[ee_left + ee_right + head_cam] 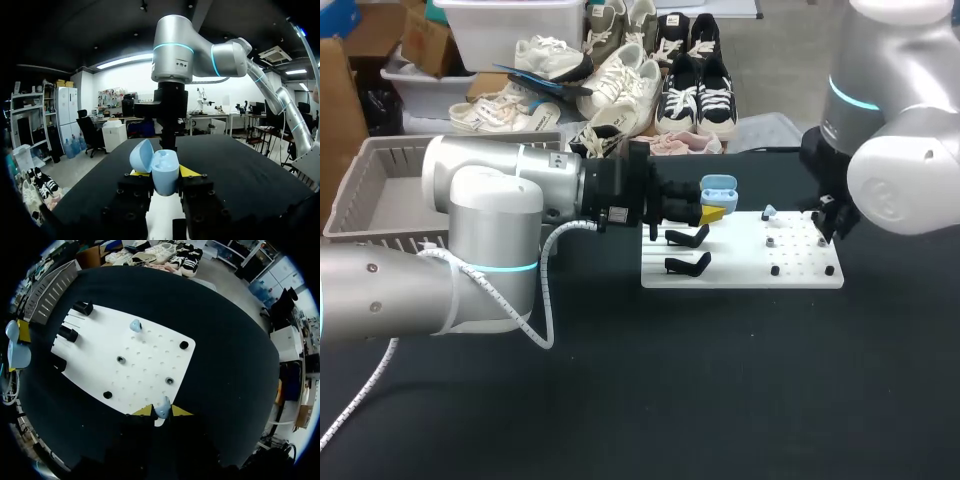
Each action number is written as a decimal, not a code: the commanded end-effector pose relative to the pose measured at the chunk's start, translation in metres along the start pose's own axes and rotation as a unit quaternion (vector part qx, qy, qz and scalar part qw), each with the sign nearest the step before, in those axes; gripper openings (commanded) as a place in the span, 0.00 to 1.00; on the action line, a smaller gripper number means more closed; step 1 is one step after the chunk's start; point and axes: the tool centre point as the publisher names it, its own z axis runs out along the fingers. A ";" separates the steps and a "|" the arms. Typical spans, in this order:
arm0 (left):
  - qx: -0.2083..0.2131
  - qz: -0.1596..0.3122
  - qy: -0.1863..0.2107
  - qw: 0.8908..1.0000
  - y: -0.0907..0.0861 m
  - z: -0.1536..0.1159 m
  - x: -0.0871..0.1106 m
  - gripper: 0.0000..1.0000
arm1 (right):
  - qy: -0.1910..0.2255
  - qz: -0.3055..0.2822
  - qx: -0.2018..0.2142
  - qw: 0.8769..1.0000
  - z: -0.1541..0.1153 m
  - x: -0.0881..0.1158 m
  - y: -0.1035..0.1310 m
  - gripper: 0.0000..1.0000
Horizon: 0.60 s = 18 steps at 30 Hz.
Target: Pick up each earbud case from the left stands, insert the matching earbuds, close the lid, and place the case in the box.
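A light blue earbud case with its lid open hangs over the white board's left part, and my left gripper is shut on it. In the left wrist view the case sits between the yellow tips of that gripper, lid tipped aside. My right gripper is shut on a light blue earbud above the board's right edge; in the head view this gripper hides the earbud. A second earbud rests on the board.
Black stands rise from the board's left part, and small black pegs dot its right part. A grey basket sits at the table's far left, behind my left arm. Dark tabletop lies in front of the board.
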 end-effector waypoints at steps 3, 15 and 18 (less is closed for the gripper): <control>-0.002 0.001 -0.001 1.000 -0.001 0.000 0.000 0.00 | -0.003 0.001 0.002 1.000 0.000 0.002 0.001 0.00; -0.002 0.001 -0.001 1.000 -0.001 0.000 0.000 0.00 | 0.034 0.228 -0.049 0.972 -0.019 0.025 -0.006 0.00; -0.002 0.001 -0.001 1.000 -0.001 0.000 0.000 0.00 | 0.047 0.306 -0.042 0.950 -0.030 0.035 -0.003 0.00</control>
